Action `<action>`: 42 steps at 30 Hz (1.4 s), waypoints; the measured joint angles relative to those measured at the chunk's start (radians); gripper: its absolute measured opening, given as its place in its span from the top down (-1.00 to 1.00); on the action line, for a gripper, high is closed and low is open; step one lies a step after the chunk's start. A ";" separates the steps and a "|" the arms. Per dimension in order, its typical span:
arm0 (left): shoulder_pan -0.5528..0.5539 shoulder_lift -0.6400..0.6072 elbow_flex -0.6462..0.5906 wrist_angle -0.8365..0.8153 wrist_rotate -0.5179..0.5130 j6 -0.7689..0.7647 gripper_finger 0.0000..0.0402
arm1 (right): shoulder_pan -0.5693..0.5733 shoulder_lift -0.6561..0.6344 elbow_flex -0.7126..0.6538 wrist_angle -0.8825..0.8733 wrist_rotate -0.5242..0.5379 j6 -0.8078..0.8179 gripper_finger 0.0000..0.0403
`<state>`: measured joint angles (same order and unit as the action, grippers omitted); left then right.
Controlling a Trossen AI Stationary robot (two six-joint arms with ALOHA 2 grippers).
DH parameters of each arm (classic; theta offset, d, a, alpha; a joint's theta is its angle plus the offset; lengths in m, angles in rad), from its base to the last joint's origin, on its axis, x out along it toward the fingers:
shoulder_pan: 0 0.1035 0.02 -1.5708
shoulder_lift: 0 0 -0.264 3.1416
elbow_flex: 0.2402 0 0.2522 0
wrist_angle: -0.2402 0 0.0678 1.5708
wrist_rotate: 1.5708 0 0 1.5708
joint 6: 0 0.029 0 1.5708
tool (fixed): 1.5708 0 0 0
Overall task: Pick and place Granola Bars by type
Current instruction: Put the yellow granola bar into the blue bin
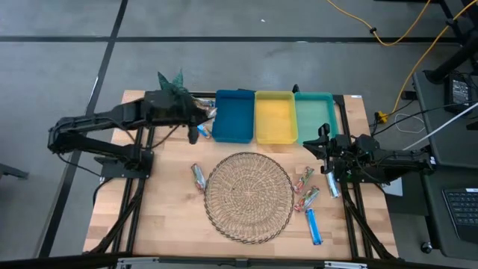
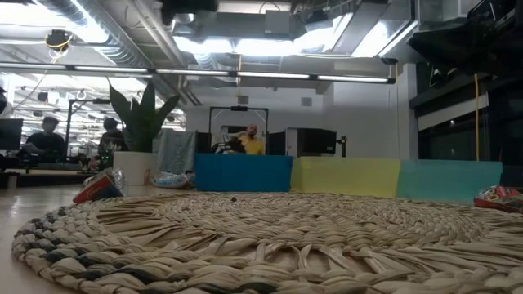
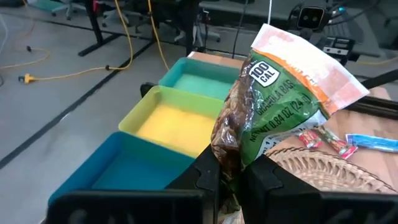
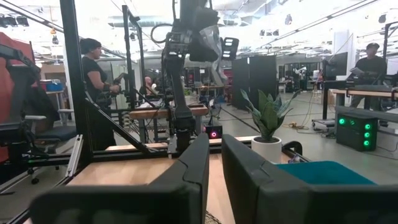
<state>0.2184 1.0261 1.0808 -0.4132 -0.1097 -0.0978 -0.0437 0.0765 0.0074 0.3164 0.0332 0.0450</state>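
- Our left gripper (image 3: 230,177) has its fingers clamped on a green-and-orange granola bar (image 3: 273,106), held up beside the blue tray (image 1: 232,116).
- Right gripper (image 1: 331,161): fingers close together, nothing visibly between them, waiting near the teal tray (image 1: 314,113).
- We hold the wrapper by one end; it could slip or swing and clip a tray rim.
- Other bars (image 1: 308,196) lie beside the wicker mat (image 1: 249,196); open room above the trays.
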 joint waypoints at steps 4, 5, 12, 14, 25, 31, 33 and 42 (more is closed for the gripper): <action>0.002 0.105 0.099 0.002 0.009 0.062 0.87 | 0.000 0.000 0.000 0.000 0.000 0.000 0.76; 0.006 0.132 0.128 -0.004 0.011 0.084 0.87 | 0.000 0.000 0.000 0.000 0.000 -0.001 0.76; 0.101 0.296 0.346 -0.016 0.081 0.170 0.87 | 0.000 0.000 0.000 0.000 0.000 -0.001 0.76; 0.135 0.329 0.383 -0.043 0.102 0.160 0.87 | 0.000 0.000 0.000 0.000 0.000 -0.001 0.76; 0.206 0.458 0.395 -0.075 0.157 0.124 0.87 | 0.000 0.000 0.000 0.000 0.000 -0.001 0.76; 0.222 0.577 0.394 -0.109 0.237 0.103 0.87 | 0.000 0.000 0.000 0.000 0.000 -0.001 0.76; 0.222 0.615 0.394 -0.109 0.247 0.109 0.87 | 0.000 0.000 0.000 0.000 0.000 -0.001 0.76; 0.226 0.754 0.394 -0.109 0.242 0.136 0.87 | 0.000 0.000 0.000 0.000 0.000 -0.001 0.76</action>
<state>0.4445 1.7802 1.4746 -0.5218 0.1326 0.0386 -0.0437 0.0763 0.0074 0.3161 0.0334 0.0444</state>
